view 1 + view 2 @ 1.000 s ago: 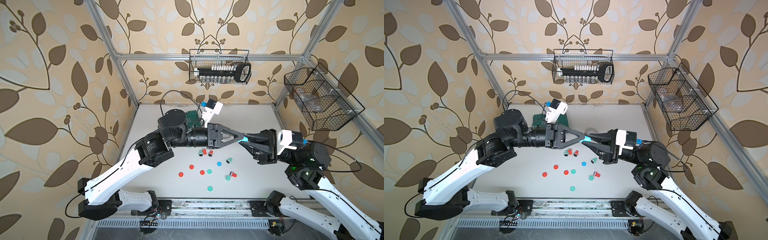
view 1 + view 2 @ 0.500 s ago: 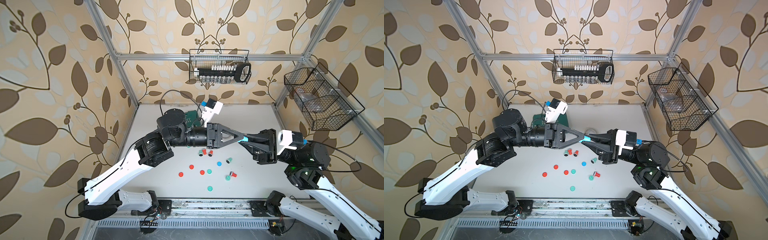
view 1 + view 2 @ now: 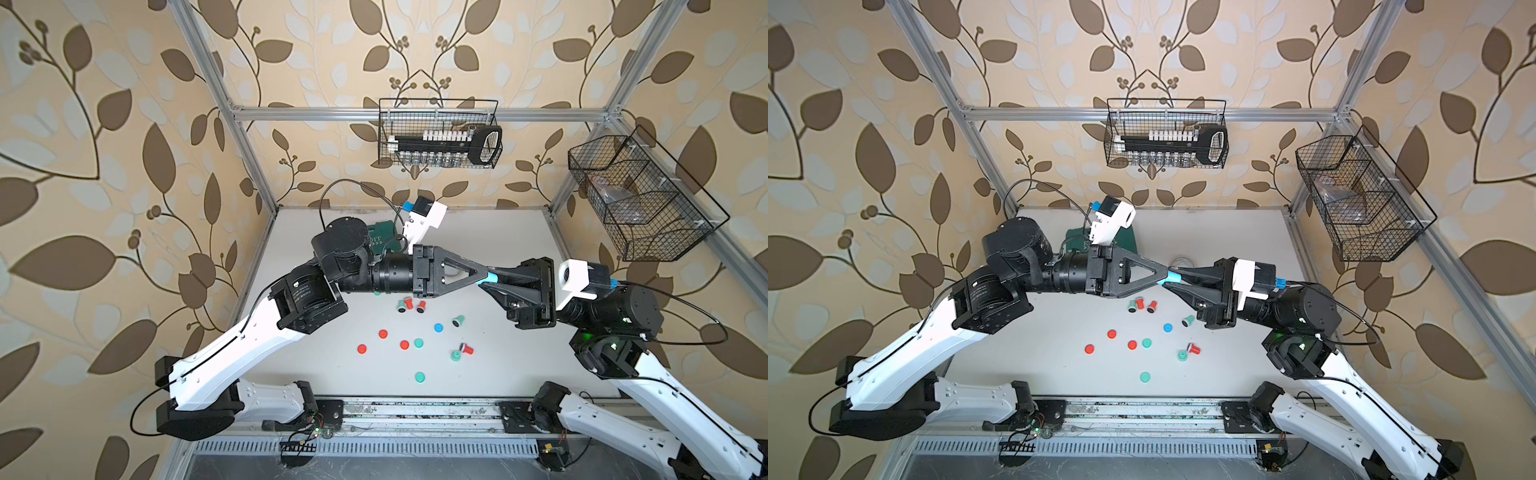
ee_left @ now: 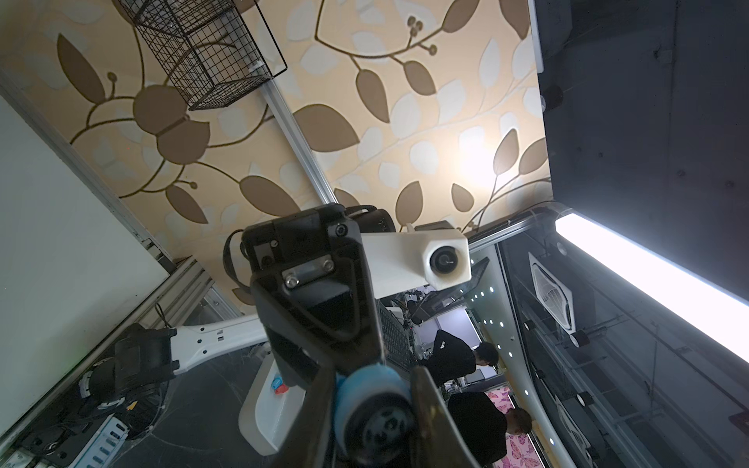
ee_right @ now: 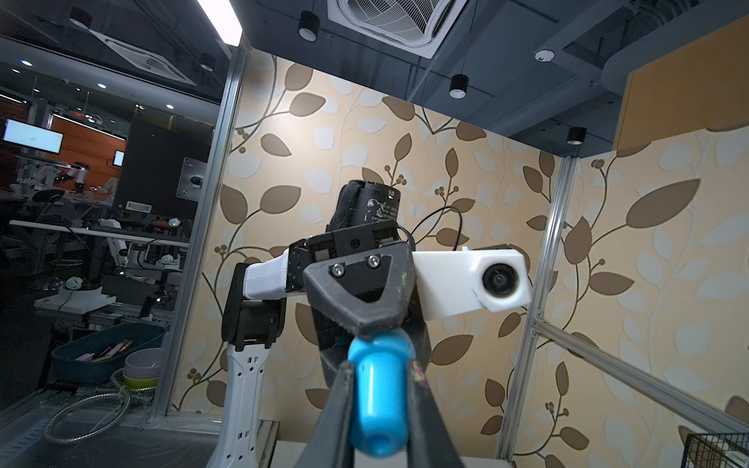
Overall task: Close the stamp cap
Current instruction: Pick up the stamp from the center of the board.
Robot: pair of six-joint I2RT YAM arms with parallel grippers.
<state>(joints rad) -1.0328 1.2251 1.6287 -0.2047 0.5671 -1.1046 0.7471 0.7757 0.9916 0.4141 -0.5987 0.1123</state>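
Observation:
A blue stamp point(image 3: 487, 277) point(image 3: 1173, 276) hangs in mid-air above the table, gripped from both ends. My left gripper point(image 3: 481, 277) point(image 4: 373, 409) is shut on its wide end, and the dark stamp face point(image 4: 383, 429) points toward the left wrist camera, uncovered. My right gripper point(image 3: 493, 278) point(image 5: 379, 405) is shut on the narrow blue handle point(image 5: 377, 401). The two grippers meet tip to tip. A loose blue cap point(image 3: 438, 327) point(image 3: 1167, 327) lies on the white table point(image 3: 519, 365) below them.
Several small red and green stamps point(image 3: 408, 304) and loose caps point(image 3: 382, 333) are scattered under and in front of the grippers. A green box point(image 3: 380, 241) sits behind the left arm. Wire baskets hang on the back wall point(image 3: 440, 133) and the right wall point(image 3: 640, 199).

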